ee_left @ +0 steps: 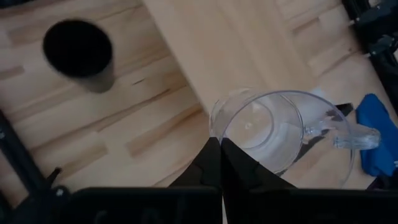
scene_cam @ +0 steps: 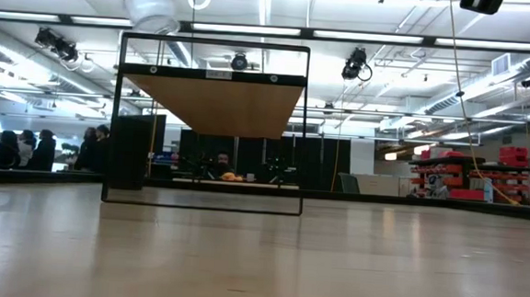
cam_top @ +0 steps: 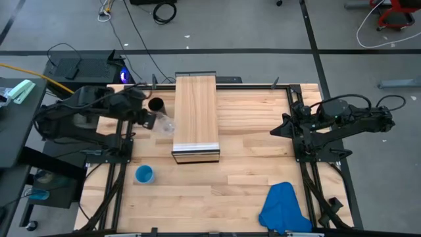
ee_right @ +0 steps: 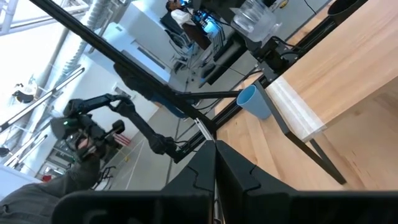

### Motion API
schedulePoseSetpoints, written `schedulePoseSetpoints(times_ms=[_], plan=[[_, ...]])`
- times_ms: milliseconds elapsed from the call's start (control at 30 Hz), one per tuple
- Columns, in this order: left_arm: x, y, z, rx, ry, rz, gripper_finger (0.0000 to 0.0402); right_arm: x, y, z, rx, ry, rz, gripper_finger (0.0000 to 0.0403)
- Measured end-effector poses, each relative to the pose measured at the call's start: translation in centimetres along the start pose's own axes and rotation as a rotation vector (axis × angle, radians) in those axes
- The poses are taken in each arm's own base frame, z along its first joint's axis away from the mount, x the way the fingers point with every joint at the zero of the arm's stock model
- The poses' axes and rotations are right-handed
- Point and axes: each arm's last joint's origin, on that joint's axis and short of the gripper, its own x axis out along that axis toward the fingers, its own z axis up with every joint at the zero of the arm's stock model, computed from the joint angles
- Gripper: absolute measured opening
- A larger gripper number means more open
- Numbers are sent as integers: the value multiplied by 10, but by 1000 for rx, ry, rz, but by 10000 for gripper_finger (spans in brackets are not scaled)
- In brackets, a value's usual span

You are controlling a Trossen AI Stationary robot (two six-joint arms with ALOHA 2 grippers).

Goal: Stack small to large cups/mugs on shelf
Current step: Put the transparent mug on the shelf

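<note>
My left gripper (ee_left: 220,144) is shut on the small clear glass mug (ee_left: 283,127), which hangs in the air beside the shelf's left edge (cam_top: 164,125) and shows high up in the low view (scene_cam: 154,11). The black cup (cam_top: 156,105) stands on the table left of the shelf (cam_top: 196,112), and the blue cup (cam_top: 144,174) stands nearer the front. The shelf is a long light-wood board on a dark frame (scene_cam: 207,117). My right gripper (ee_right: 214,158) waits shut and empty at the table's right side (cam_top: 275,130). My left gripper pinches the glass mug's wall at the rim (ee_left: 216,127), on the side opposite the handle (ee_left: 351,134); one finger seems to be inside and one outside. The fingers slant down at it from the table's left. The mug is lifted clear of the table.
A blue cloth (cam_top: 284,207) lies at the table's front right. Dark frame rails run along both side edges of the table (cam_top: 115,178). The shelf's top (cam_top: 196,99) is bare wood. People show in the room beyond the table (scene_cam: 25,148).
</note>
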Motion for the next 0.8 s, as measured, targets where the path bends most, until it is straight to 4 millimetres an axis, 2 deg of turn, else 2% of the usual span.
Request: schedulePoseSetpoints(times_ms=[200,400,667,800], plan=[[8,-35,22,44,4,8,1,0,0,0,12,-1,-2,16],[29,-66,37,50,32,49,1,0,0,0,12,-1,-3,16],[76,-89,39,-15,117,170,1,0,0,0,13,2,-6,16],[91,-97,36,-55,158,191,2,0,-3,-3,19,25,-33,16]])
